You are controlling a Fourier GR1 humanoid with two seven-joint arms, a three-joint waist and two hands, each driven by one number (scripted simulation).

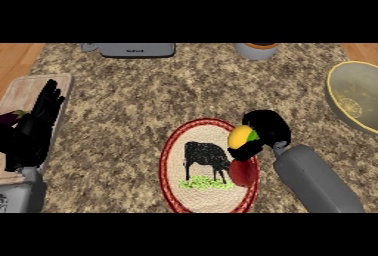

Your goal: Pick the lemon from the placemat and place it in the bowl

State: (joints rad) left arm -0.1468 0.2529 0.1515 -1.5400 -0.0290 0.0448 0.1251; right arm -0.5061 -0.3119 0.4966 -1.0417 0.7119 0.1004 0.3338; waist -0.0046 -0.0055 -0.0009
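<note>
I see a speckled stone counter (133, 95). My right hand (267, 129) curls its fingers round the lemon (240, 136), just above the placemat's (198, 135) right edge. The bowl (356, 95) sits far right. My left hand (33, 127) rests open at the left.

Speckled brown granite-look counter (148, 95), matt. Round woven placemat (193, 134), red-rimmed, coarse fibre, cow print. Smooth yellow lemon (240, 136), slight sheen. Glazed grey yellow-rimmed bowl (341, 102), glossy. Pale wooden board (26, 90). Smooth grey forearms.
</note>
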